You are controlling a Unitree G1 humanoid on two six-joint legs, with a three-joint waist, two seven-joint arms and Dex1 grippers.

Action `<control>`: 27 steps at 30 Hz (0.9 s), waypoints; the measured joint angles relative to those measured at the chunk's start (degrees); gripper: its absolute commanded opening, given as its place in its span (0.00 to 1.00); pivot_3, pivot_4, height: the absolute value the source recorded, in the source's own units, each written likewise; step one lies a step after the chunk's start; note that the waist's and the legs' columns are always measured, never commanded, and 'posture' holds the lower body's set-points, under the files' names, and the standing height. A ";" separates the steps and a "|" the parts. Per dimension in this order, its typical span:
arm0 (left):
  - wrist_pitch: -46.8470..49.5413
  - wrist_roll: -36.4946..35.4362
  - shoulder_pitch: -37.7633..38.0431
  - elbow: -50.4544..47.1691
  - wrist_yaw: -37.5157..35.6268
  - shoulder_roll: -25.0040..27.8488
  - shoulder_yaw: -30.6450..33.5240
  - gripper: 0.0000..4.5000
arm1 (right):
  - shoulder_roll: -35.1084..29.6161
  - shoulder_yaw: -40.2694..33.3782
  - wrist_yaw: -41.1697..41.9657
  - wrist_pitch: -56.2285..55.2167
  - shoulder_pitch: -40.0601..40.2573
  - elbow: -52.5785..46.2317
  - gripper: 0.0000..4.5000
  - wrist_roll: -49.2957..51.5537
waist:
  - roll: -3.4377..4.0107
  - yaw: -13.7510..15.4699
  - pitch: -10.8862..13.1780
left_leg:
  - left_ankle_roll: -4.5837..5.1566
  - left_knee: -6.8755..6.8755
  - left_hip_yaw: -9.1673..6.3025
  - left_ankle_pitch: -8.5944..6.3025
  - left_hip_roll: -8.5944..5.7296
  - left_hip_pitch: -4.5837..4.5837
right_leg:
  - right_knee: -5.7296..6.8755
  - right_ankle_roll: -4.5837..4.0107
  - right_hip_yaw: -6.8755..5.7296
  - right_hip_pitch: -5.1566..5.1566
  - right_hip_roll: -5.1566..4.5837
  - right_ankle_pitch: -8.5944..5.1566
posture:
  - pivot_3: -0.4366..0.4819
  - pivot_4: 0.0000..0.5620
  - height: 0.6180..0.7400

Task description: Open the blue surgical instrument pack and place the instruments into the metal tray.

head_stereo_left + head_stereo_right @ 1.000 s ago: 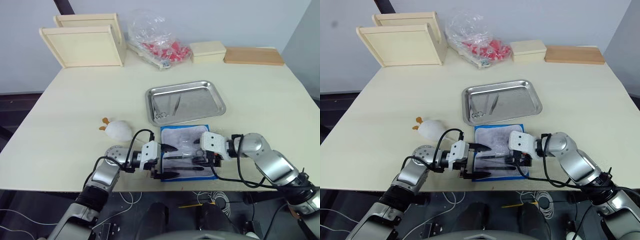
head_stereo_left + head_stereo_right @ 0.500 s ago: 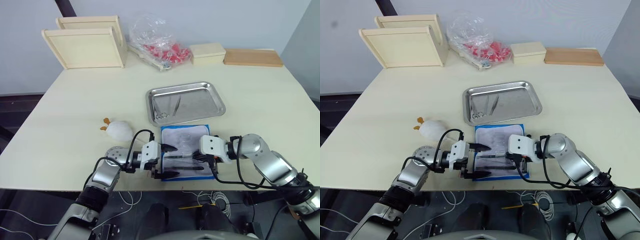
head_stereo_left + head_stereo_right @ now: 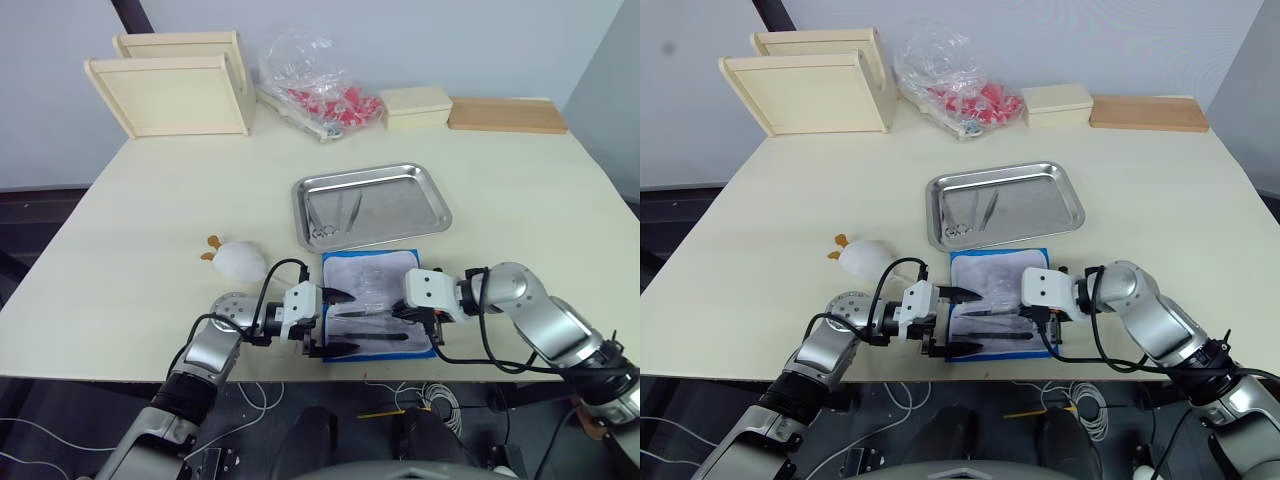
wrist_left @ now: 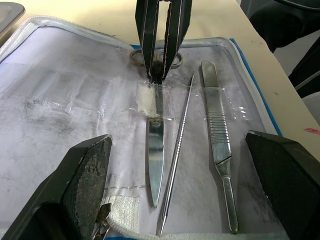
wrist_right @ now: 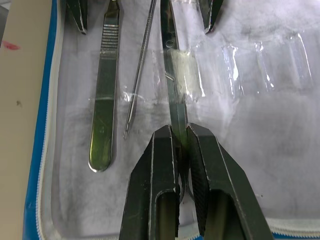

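Lying open on the tabletop [image 3: 140, 200] at its near edge, the blue surgical instrument pack [image 3: 372, 280] shows its pale lining and clear pockets, so the opening step looks done. The metal tray [image 3: 400, 205] sits just beyond it, with at least two slim instruments already resting in its left half [image 3: 330, 220]. Three more remain in the pack: a pair of scissors [image 4: 155, 150], a thin probe [image 4: 177, 155] beside it and a flat ridged handle [image 4: 217, 145] nearest the blue edge.

The right tool [image 5: 180, 150] has its fingers pinched together on the scissors, close to the ring handles, while the blade is tucked under a clear pocket strap [image 4: 149, 99]. The left tool [image 3: 338, 322] hovers at the pack's left edge with its fingers spread wide apart, gripping nothing; it may be there to steady the pack.

By this reading the task is partway through: the scissors have yet to slide free of the pocket and go to the tray, and the probe and the ridged handle follow.
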 measured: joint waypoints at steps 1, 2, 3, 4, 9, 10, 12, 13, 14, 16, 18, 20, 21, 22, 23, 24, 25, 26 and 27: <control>0.00 0.00 -0.01 0.00 0.00 0.00 0.00 1.00 | 0.00 -0.02 0.03 0.01 0.00 0.00 0.01 0.00 | 0.00 0.00 0.00 | 0.00 0.00 0.00 0.00 0.00 0.00 | 0.00 0.00 0.00 0.00 0.00 0.00 | 0.48 0.27 1.00; 0.01 0.00 -0.02 0.01 -0.01 0.00 0.00 1.00 | 0.00 -0.03 0.03 0.02 0.00 0.00 0.01 0.00 | 0.00 0.00 0.00 | 0.00 0.00 -0.01 0.00 0.00 0.00 | 0.00 0.00 0.00 0.00 0.00 0.00 | 0.48 0.27 1.00; 0.03 0.00 -0.05 0.02 -0.01 0.00 -0.01 1.00 | 0.02 -0.03 0.02 0.06 -0.02 0.00 0.01 0.00 | 0.00 0.00 0.00 | 0.00 0.00 -0.01 0.00 0.00 0.00 | 0.00 0.00 -0.01 0.00 0.00 0.00 | 0.48 0.27 1.00; 0.04 0.00 -0.06 0.02 -0.01 0.00 -0.01 1.00 | 0.04 -0.03 0.01 0.09 -0.04 0.00 0.01 -0.01 | 0.00 0.00 0.00 | 0.00 0.00 -0.01 0.00 0.00 0.00 | 0.00 0.00 -0.01 0.00 0.00 0.00 | 0.48 0.27 1.00; 0.11 0.00 -0.18 0.08 -0.01 0.03 0.00 1.00 | 0.82 0.03 -0.05 0.45 -0.36 0.01 0.01 -0.61 | 0.01 -0.03 0.01 | 0.00 0.00 -0.04 0.00 0.01 0.00 | 0.00 0.00 -0.01 -0.01 0.01 0.00 | 0.48 0.27 1.00; 0.11 0.00 -0.19 0.09 -0.01 0.03 0.00 1.00 | 0.81 0.19 0.01 0.49 -0.57 -0.03 0.01 -0.80 | 0.03 -0.03 0.02 | 0.00 0.00 -0.04 0.00 0.01 0.00 | 0.00 0.00 -0.01 -0.01 0.01 0.00 | 0.48 0.27 1.00; 0.11 0.00 -0.21 0.08 0.00 0.03 0.00 1.00 | 0.72 0.43 0.41 1.08 -1.19 -0.80 0.01 -1.64 | 0.06 -0.03 0.04 | 0.00 0.00 -0.05 0.00 0.01 -0.03 | 0.00 0.00 -0.01 -0.05 0.00 0.00 | 0.48 0.27 1.00; 0.11 0.00 -0.26 0.07 0.00 0.02 0.00 1.00 | 0.64 0.72 0.54 2.04 -1.90 -1.96 0.01 -2.38 | 0.08 -0.04 0.06 | 0.00 0.00 -0.07 0.00 0.01 -0.06 | 0.00 0.00 -0.01 -0.08 0.00 0.00 | 0.48 0.27 1.00; 0.11 0.00 -0.33 0.07 0.01 0.01 -0.01 1.00 | 0.59 0.89 0.62 3.00 -2.52 -3.02 0.01 -2.82 | 0.09 -0.04 0.06 | 0.00 0.00 -0.07 0.00 0.00 -0.06 | 0.00 0.00 -0.02 -0.08 0.01 0.00 | 0.48 0.27 1.00; 0.11 0.00 -0.30 0.03 0.02 -0.03 -0.01 1.00 | 0.40 1.30 0.77 4.01 -2.96 -4.24 0.01 -3.57 | 0.08 -0.01 0.07 | 0.00 0.00 -0.08 0.00 0.00 -0.10 | 0.00 0.00 -0.06 -0.09 0.01 0.00 | 0.48 0.27 1.00; 0.11 0.00 -0.30 -0.02 0.02 -0.05 -0.01 1.00 | 0.24 1.56 0.94 5.43 -3.23 -5.38 0.01 -4.23 | 0.11 0.00 0.09 | 0.00 0.00 -0.08 0.00 0.00 -0.13 | -0.01 0.00 -0.06 -0.12 0.00 0.00 | 0.48 0.27 1.00; 0.11 0.00 -0.32 -0.03 0.02 -0.08 -0.03 1.00 | -0.43 2.56 1.39 6.79 -4.21 -6.82 0.01 -5.15 | 0.14 0.01 0.11 | 0.00 0.00 -0.08 0.00 0.00 -0.14 | -0.01 0.00 -0.05 -0.12 -0.01 0.00 | 0.48 0.27 1.00; 0.10 0.00 -0.34 -0.03 0.02 -0.16 -0.06 1.00 | -1.04 2.78 1.78 7.23 -4.61 -7.52 0.01 -5.58 | 0.14 0.05 0.12 | 0.00 0.00 -0.09 0.00 0.00 -0.14 | -0.02 0.00 -0.05 -0.13 -0.02 0.00 | 0.48 0.27 1.00; 0.09 0.00 -0.34 -0.02 0.02 -0.19 -0.08 1.00 | -1.58 2.94 2.07 7.63 -4.92 -8.02 0.01 -5.93 | 0.13 0.08 0.12 | 0.00 0.00 -0.10 0.00 0.00 -0.15 | -0.04 0.00 -0.06 -0.13 -0.02 0.00 | 0.48 0.27 1.00; 0.09 0.00 -0.33 -0.03 0.01 -0.21 -0.10 1.00 | -2.31 3.02 2.45 7.99 -5.13 -8.64 0.01 -6.29 | 0.13 0.10 0.12 | 0.00 0.00 -0.10 0.00 0.00 -0.17 | -0.08 0.00 -0.07 -0.13 -0.03 0.00 | 0.48 0.27 1.00; 0.09 0.00 -0.35 -0.03 0.00 -0.22 -0.13 1.00 | -2.49 3.03 2.66 8.05 -5.16 -8.84 0.01 -6.49 | 0.13 0.10 0.12 | 0.00 -0.01 -0.10 0.00 0.00 -0.17 | -0.09 0.01 -0.07 -0.13 -0.04 0.00 | 0.48 0.27 1.00; 0.09 0.00 -0.35 -0.03 0.00 -0.23 -0.13 1.00 | -2.62 3.02 2.78 8.09 -5.19 -8.91 0.01 -6.60 | 0.13 0.10 0.12 | 0.00 -0.01 -0.10 0.00 0.00 -0.17 | -0.09 0.01 -0.07 -0.13 -0.04 0.00 | 0.48 0.27 1.00; 0.09 0.00 -0.37 -0.03 0.00 -0.24 -0.13 1.00 | -2.77 3.03 2.90 8.09 -5.22 -9.02 0.01 -6.74 | 0.13 0.11 0.13 | 0.00 -0.01 -0.10 0.00 0.00 -0.17 | -0.09 0.01 -0.07 -0.13 -0.04 0.00 | 0.48 0.27 1.00; 0.09 0.00 -0.39 0.00 0.02 -0.32 -0.16 1.00 | -3.72 3.02 3.22 8.08 -5.30 -9.55 0.01 -7.07 | 0.13 0.14 0.13 | 0.00 -0.01 -0.10 0.00 0.00 -0.18 | -0.09 0.01 -0.07 -0.13 -0.05 0.00 | 0.48 0.27 1.00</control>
